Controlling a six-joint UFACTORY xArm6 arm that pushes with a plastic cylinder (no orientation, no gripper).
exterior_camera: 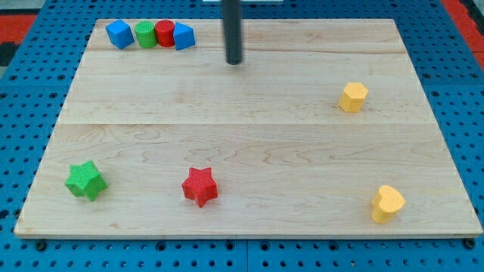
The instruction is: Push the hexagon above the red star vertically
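- The yellow hexagon (353, 97) was seen in the right part of the frame, a little above mid-height, as a small solid block with a flat top and short faceted sides, standing alone on the wooden board (249, 151).
- The red star (200, 186) was found in the lower part of the frame, left of centre, ribbed on its top face; the yellow hexagon was well apart from it, up and to the right.
- The rod was seen coming down from the top edge of the frame, and my tip (234, 63) was placed in the upper middle of the board, well apart from the yellow hexagon and to its upper left. No jaws are carried by the rod, so nothing was held by it.
- No container was seen; all blocks lay directly on the board.
- In the upper left corner a tight row was formed by a blue block (119, 34), a green block (145, 34), a red cylinder (165, 33) and a second blue block (184, 35), each touching or just beside the next.
- A green star (85, 180) was seen at the lower left.
- A yellow heart (387, 202) was seen at the lower right, below the yellow hexagon.
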